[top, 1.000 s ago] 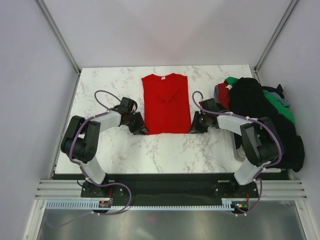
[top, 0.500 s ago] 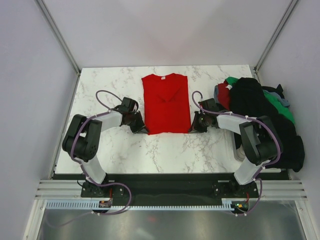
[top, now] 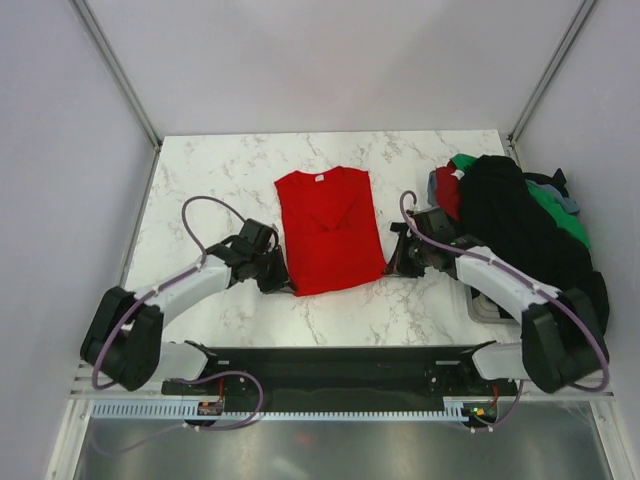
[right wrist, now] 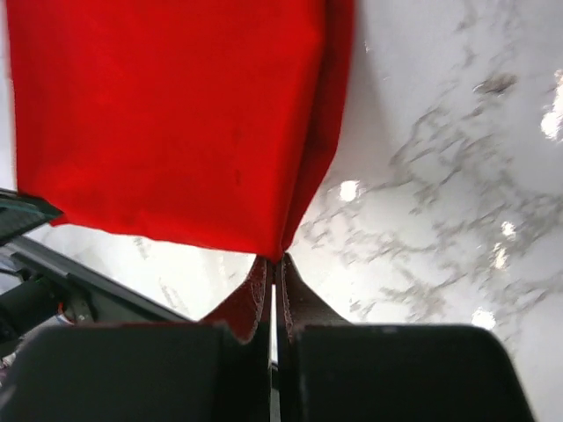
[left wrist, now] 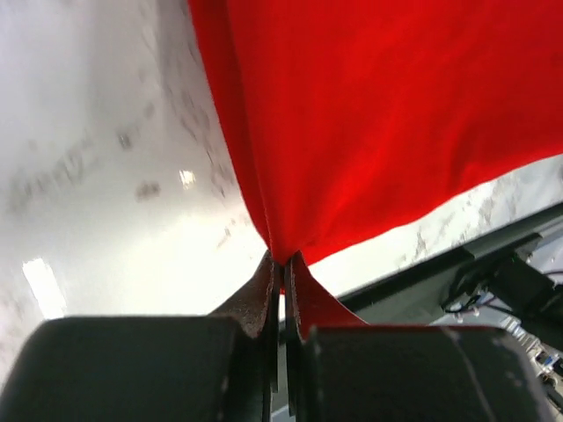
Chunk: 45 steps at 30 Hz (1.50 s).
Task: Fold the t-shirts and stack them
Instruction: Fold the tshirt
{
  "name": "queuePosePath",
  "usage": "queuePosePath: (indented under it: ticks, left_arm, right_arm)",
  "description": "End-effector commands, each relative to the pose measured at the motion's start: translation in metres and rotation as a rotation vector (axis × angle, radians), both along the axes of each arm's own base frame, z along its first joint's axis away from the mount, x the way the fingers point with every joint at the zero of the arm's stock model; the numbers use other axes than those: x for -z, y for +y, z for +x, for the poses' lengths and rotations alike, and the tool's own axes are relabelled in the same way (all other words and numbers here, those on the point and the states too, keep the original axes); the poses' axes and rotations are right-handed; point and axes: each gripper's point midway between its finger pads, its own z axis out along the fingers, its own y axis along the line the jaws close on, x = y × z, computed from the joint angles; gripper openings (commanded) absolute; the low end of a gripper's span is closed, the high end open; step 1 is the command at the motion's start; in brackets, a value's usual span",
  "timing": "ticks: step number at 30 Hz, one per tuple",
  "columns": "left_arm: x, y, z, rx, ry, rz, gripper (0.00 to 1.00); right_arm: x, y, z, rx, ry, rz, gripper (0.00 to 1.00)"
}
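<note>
A bright red t-shirt [top: 328,228], folded into a tall strip with a small white neck label at its far end, lies in the middle of the marble table [top: 200,180]. My left gripper [top: 287,285] is shut on its near left corner; the left wrist view shows the red cloth [left wrist: 369,114] pinched between the fingertips [left wrist: 264,290]. My right gripper [top: 391,268] is shut on its near right corner, and the right wrist view shows the cloth [right wrist: 167,114] drawn taut from the fingertips [right wrist: 295,294]. Both near corners are lifted a little off the table.
A heap of other t-shirts [top: 520,220], black, green, dark red and grey-blue, sits at the table's right edge and hangs over it. The black front rail [top: 330,360] runs close below the shirt's near hem. Grey walls enclose the table.
Both grippers have pulled the shirt's near end toward the front edge. The whole shirt slid nearer and turned slightly. Both arms have stretched out wider.
</note>
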Motion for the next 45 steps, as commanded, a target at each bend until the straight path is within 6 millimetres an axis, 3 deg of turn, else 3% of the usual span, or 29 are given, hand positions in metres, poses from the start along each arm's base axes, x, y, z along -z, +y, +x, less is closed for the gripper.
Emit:
queuePosePath:
  ticks: [1,2,7,8,10,11,13,14,21,22,24,25,26,28,29,35,37,39,40,45]
  left_arm:
    - [-0.020,0.007,-0.030,-0.049,0.019,0.009,0.02]
    - [-0.026,0.006,-0.037,-0.053,0.025,0.005,0.02]
    - [-0.081,0.016,-0.054,-0.075,-0.045,-0.035,0.02]
    - [-0.087,0.017,-0.054,-0.075,-0.055,-0.032,0.02]
    - [-0.103,0.018,-0.053,-0.071,-0.070,-0.030,0.02]
    - [-0.107,0.018,-0.052,-0.063,-0.075,-0.026,0.02]
    - [-0.119,0.017,-0.043,-0.070,-0.098,-0.017,0.02]
    - [-0.121,0.018,-0.039,-0.071,-0.103,-0.006,0.02]
    - [-0.145,0.020,0.008,-0.105,-0.153,0.021,0.02]
    - [-0.146,0.022,0.014,-0.106,-0.156,0.029,0.02]
    - [-0.149,0.021,0.029,-0.109,-0.154,0.037,0.02]
    - [-0.149,0.022,0.035,-0.105,-0.155,0.043,0.02]
    - [-0.147,0.024,0.042,-0.112,-0.149,0.050,0.02]
    - [-0.142,0.026,0.058,-0.118,-0.135,0.068,0.02]
    - [-0.140,0.027,0.064,-0.122,-0.131,0.074,0.02]
    - [-0.119,0.038,0.102,-0.137,-0.086,0.113,0.02]
    - [-0.115,0.042,0.117,-0.142,-0.084,0.117,0.02]
    - [-0.116,0.044,0.130,-0.145,-0.093,0.119,0.02]
    - [-0.106,0.047,0.137,-0.146,-0.070,0.132,0.02]
    - [-0.090,0.052,0.165,-0.145,-0.047,0.135,0.02]
  right_arm:
    - [-0.031,0.008,-0.023,-0.004,-0.026,0.017,0.00]
    - [-0.045,0.010,-0.027,-0.005,-0.061,0.026,0.00]
    - [-0.070,0.014,-0.057,0.008,-0.079,0.000,0.00]
    - [-0.083,0.016,-0.056,0.023,-0.103,0.017,0.00]
    - [-0.091,0.011,-0.056,0.040,-0.111,-0.010,0.00]
    - [-0.106,0.011,-0.049,0.044,-0.145,-0.011,0.00]
    - [-0.111,0.004,-0.039,0.064,-0.163,-0.076,0.00]
    - [-0.128,0.006,-0.030,0.065,-0.200,-0.076,0.00]
    - [-0.143,0.004,0.022,0.049,-0.264,-0.224,0.00]
    - [-0.137,0.006,0.030,0.041,-0.247,-0.246,0.00]
    - [-0.146,0.004,0.051,0.055,-0.265,-0.245,0.00]
    - [-0.138,0.004,0.059,0.040,-0.250,-0.268,0.00]
    - [-0.146,0.005,0.070,0.044,-0.268,-0.262,0.00]
    - [-0.137,0.003,0.088,0.040,-0.246,-0.278,0.00]
    - [-0.144,0.003,0.098,0.046,-0.264,-0.270,0.00]
    - [-0.130,0.015,0.140,0.018,-0.250,-0.272,0.00]
    - [-0.117,0.020,0.150,0.007,-0.226,-0.274,0.00]
    - [-0.118,0.024,0.162,0.008,-0.240,-0.272,0.00]
    - [-0.107,0.026,0.167,0.004,-0.222,-0.280,0.00]
    - [-0.098,0.031,0.192,-0.002,-0.217,-0.265,0.00]
